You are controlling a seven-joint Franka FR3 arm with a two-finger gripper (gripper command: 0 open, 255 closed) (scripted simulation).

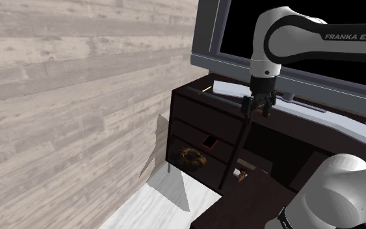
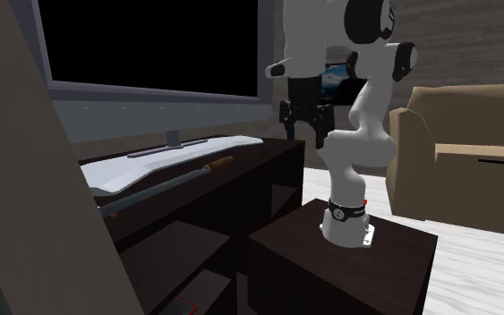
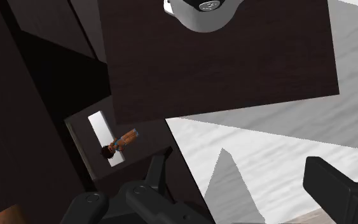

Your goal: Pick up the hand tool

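hand tool (image 2: pixel 174 182) lies on cabinet (image 2: pixel 260 155), apart from pincer (image 2: pixel 305 130).

The screen (image 2: pixel 151 45) stands at the back of the surface (image 2: pixel 260 154), its foot on a flat board (image 2: pixel 196 150). The screwdriver (image 2: pixel 216 165) lies on the surface just before the board, along the front edge. The tool (image 2: pixel 305 125) hangs above the surface's end nearest the stand (image 2: pixel 393 259), which sits just beside it. A ring (image 1: pixel 191 156) lies on a shelf (image 1: pixel 204 168) below. An armchair (image 2: pixel 465 134) stands behind the arm.
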